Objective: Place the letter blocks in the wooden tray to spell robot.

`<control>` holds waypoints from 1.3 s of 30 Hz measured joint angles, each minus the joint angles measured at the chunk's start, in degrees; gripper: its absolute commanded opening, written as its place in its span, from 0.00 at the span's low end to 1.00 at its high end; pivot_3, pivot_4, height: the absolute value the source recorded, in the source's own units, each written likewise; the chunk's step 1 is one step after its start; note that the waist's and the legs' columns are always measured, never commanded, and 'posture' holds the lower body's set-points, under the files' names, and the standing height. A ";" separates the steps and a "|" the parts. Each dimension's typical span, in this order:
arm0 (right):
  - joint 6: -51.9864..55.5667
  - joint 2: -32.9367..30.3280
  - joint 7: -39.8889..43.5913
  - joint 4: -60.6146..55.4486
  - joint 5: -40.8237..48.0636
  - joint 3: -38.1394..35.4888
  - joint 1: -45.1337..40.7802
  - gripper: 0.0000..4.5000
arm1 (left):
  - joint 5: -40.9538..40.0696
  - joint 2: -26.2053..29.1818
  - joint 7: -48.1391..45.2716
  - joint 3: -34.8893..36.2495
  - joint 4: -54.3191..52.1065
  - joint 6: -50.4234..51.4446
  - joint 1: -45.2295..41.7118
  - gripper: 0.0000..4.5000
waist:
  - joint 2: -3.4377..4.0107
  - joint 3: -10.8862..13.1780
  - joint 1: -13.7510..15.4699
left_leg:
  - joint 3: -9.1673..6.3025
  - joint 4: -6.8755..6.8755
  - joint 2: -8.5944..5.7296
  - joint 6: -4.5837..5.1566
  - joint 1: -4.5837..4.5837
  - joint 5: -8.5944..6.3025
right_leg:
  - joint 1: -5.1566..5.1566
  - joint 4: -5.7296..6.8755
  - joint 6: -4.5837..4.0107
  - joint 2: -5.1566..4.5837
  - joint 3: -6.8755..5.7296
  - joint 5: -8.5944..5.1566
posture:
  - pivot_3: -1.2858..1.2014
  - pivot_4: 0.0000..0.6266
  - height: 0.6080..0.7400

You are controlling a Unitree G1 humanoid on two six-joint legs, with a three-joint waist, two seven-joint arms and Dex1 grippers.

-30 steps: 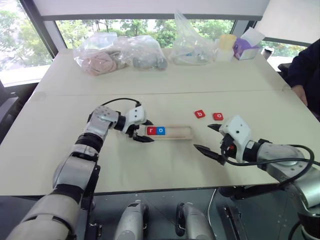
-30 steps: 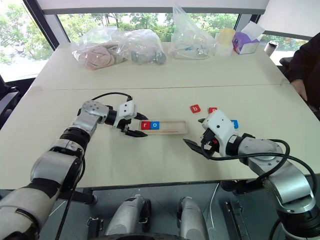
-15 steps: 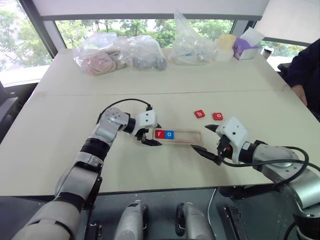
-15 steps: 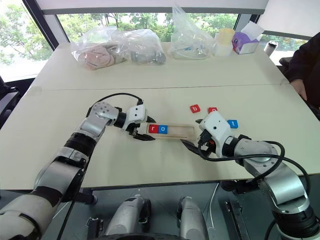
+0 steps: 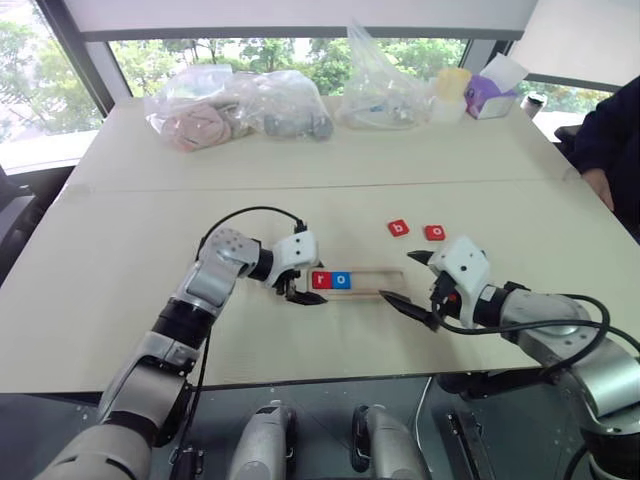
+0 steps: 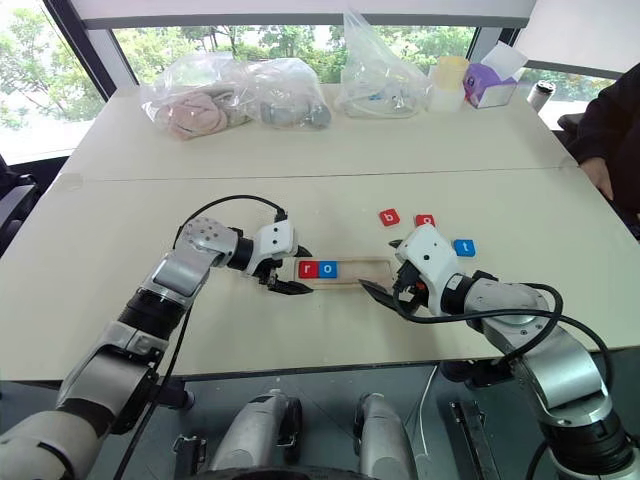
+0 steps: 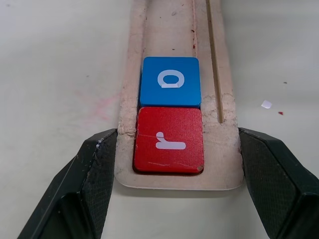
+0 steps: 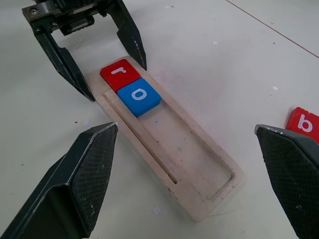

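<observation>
The wooden tray lies at the table's middle with a red r tile and a blue o tile at its left end. My left gripper is shut on that end, one finger against each long side. At the tray's right end my right gripper stands wide open, its fingers either side of the tray without touching it. Beyond them on the table lie a red b tile, a red o tile and a blue t tile.
Clear plastic bags of items line the table's far side, beside a pale yellow cup and a purple tissue box. A person's dark sleeve shows at the right edge.
My left gripper has slid the tray, with its two tiles, to the right and a little nearer, bringing its right end between the right gripper's fingers. The right gripper stayed put.
</observation>
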 measured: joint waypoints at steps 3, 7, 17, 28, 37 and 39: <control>-0.11 0.04 0.00 0.28 -0.28 0.14 0.00 1.00 | -0.03 0.00 1.46 -0.28 -1.68 1.35 0.84 0.70 | 0.00 0.00 0.03 | 0.00 0.00 0.00 0.00 0.00 0.00 | 0.01 -0.01 0.01 -0.02 0.00 -0.01 | 0.52 0.24 0.89; -0.23 0.20 0.02 0.28 -0.66 0.47 -0.01 1.00 | -0.10 0.00 3.36 -0.60 -4.32 3.55 2.04 0.70 | 0.00 0.00 0.09 | 0.01 0.00 0.00 -0.01 0.00 0.00 | 0.02 -0.04 0.03 -0.04 -0.01 -0.02 | 0.52 0.24 0.89; -0.24 0.19 0.48 0.35 -0.74 0.61 -0.15 1.00 | -0.30 0.08 7.07 -1.09 -9.78 8.23 4.52 0.70 | 0.01 -0.01 0.09 | 0.01 0.00 0.00 -0.03 0.01 -0.02 | 0.02 -0.09 0.06 -0.07 -0.03 -0.04 | 0.52 0.24 0.89; -0.25 0.19 1.28 0.85 -1.11 0.62 -0.33 1.00 | -1.71 0.41 8.69 -0.93 -10.93 10.14 5.04 0.99 | 0.04 -0.02 0.01 | 0.02 -0.13 0.06 -0.02 0.00 -0.03 | 0.09 -0.43 0.01 -0.06 -0.15 -0.01 | 0.52 0.24 0.89; 0.16 3.88 -1.17 3.91 -0.76 0.36 -4.25 1.00 | -8.91 4.34 9.32 1.97 -18.24 19.12 8.49 0.99 | 0.10 0.04 -0.52 | 0.02 -0.15 0.11 0.02 -0.24 -0.05 | -0.10 -0.50 -0.13 -0.02 -0.27 0.10 | 0.52 0.24 0.89; 0.47 5.72 -4.17 6.90 -2.10 0.38 -7.21 1.00 | -11.06 5.31 9.33 3.46 -20.89 21.52 8.78 0.99 | 0.12 0.05 -0.63 | 0.02 -0.14 0.12 0.02 -0.31 -0.04 | -0.17 -0.50 -0.14 -0.02 -0.30 0.11 | 0.52 0.24 0.89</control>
